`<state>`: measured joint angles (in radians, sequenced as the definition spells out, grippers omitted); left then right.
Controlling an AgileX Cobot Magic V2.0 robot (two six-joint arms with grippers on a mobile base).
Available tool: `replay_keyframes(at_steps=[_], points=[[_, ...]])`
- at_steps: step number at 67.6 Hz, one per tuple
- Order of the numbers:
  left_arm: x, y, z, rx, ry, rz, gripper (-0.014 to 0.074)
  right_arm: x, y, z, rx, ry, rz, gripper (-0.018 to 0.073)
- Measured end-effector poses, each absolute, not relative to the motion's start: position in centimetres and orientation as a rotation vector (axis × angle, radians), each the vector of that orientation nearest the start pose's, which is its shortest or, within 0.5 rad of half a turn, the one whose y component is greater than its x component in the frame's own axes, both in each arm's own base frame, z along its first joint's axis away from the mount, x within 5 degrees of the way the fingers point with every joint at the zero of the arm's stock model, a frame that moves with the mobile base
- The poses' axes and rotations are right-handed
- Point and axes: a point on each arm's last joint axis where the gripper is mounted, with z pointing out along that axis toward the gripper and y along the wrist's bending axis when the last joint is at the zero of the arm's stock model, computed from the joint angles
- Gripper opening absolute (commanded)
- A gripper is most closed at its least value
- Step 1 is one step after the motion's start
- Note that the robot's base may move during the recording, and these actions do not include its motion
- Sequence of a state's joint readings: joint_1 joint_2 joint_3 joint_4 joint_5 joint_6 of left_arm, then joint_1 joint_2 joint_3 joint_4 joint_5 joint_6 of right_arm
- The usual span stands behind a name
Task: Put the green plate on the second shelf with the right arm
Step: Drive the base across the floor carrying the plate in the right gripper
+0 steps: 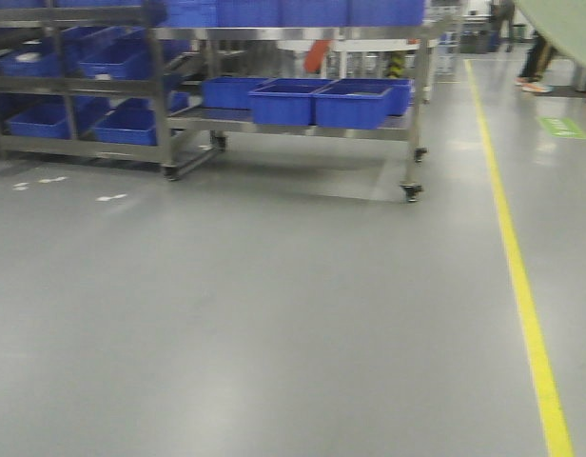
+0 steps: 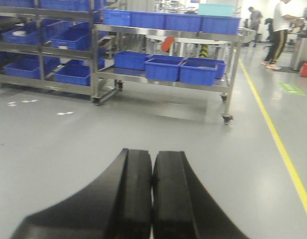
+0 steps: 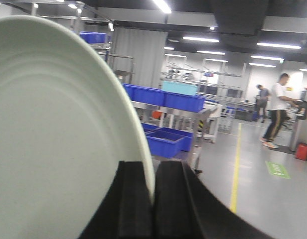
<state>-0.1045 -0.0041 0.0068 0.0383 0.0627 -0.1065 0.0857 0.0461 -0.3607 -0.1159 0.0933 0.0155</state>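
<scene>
Left tool (image 2: 153, 158) closed; right tool (image 3: 153, 170) pinching green plate (image 3: 59, 134).

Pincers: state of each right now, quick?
Left pincer: closed, holding nothing.
Right pincer: closed on the rim of the green plate.

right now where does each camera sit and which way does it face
Exterior front: looks ahead over floor to blue bins; no arm, only green plate top right.
Left wrist: behind the shut left gripper, facing the same bins.
Right wrist: behind the right gripper pinching the plate, facing the aisle.
All share those bins.
</scene>
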Motion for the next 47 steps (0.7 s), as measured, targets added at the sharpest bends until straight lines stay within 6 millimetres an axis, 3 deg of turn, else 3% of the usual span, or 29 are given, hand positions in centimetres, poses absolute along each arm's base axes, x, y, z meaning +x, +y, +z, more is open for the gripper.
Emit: replay_keyframes(at_steps=[47], points=[[5.61,-0.57,20.54,0.026,1.550,-0.135,0.0131,2.86,0.15,32.05,-0.108,1.257,-0.019,0.0057]])
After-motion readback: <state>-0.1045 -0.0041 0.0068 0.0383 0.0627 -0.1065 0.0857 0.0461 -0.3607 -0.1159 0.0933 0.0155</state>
